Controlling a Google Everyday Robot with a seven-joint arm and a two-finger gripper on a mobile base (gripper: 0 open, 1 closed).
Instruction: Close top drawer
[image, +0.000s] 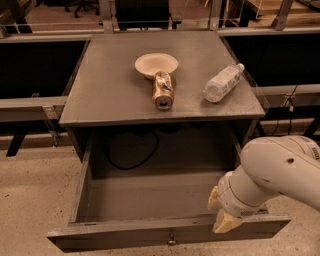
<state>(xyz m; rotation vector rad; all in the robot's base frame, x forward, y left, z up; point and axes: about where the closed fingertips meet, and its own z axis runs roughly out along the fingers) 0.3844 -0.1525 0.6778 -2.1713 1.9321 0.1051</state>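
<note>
The top drawer (125, 234) is a wide grey wooden drawer, pulled far out of the cabinet toward me. Its inside is empty. A small metal knob (171, 241) sits at the centre of its flat front panel. My gripper (220, 212), on a thick white arm (280, 175), is at the right part of the front panel, right at its top edge and partly over the drawer's inside. It holds nothing that I can see.
On the cabinet top (110, 90) lie a white bowl (156, 64), a tipped brown can (162, 90) and a clear plastic bottle (223, 82) on its side. A black cable (130, 155) hangs behind the drawer. Dark rails and benches flank the cabinet.
</note>
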